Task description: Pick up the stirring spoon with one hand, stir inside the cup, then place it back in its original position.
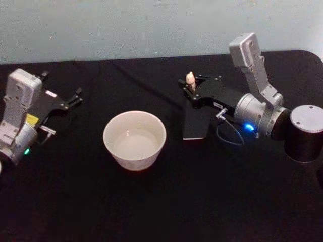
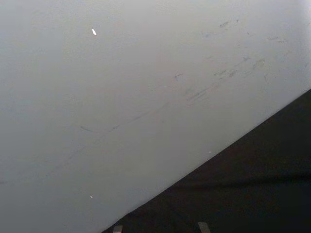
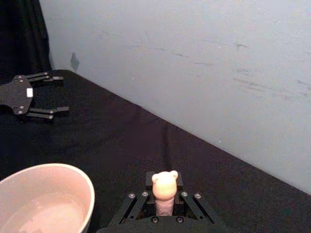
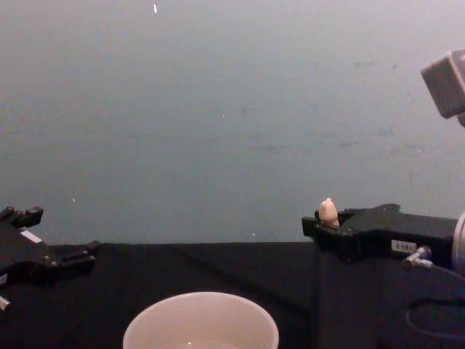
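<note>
At lower centre of the head view, the cup [image 1: 133, 162] could be clipped if the stirring spoon [image 3: 164, 187] is carried across low; what may be clear liquid is held in it. Right of it, the dark holder [image 1: 194, 123] might be toppled by a slanted pull, the spoon's bowl being hidden inside. Above it, the cream handle is pinched by the right gripper [image 1: 190, 81]. At the left edge, the left gripper [image 3: 57, 93] is parked, fingers spread.

Black table [image 1: 151, 212] — pale wall [image 1: 126, 25] (scuffed) behind
</note>
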Action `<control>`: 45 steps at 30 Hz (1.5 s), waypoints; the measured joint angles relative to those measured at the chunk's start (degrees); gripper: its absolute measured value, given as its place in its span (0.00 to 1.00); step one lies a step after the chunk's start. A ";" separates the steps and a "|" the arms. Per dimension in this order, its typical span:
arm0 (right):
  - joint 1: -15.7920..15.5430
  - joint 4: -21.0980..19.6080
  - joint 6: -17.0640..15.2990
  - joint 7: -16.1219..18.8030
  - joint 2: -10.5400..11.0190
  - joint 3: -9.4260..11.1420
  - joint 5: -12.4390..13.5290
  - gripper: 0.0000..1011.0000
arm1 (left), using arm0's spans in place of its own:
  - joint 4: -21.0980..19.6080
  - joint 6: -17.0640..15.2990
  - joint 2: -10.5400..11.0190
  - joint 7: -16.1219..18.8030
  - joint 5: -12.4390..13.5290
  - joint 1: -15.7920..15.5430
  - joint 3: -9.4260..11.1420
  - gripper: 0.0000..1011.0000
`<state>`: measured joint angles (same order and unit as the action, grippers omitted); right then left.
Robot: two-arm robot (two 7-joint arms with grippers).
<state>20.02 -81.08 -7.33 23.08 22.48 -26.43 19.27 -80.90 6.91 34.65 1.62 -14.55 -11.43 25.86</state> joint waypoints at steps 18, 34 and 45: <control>-2.27 -4.63 -0.42 0.72 0.58 2.61 0.86 0.19 | 0.00 0.00 0.00 0.00 0.00 0.00 0.00 0.99; -5.72 -16.00 -2.75 -2.82 1.62 8.36 5.85 0.19 | 0.00 0.00 0.00 0.00 0.00 0.00 0.00 0.99; -5.76 -19.75 -2.68 -4.97 1.16 8.86 7.23 0.19 | 0.00 0.00 0.00 0.00 0.00 0.00 0.00 0.99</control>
<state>14.25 -100.83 -10.00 18.12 23.63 -17.57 26.50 -80.90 6.91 34.65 1.62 -14.55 -11.43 25.86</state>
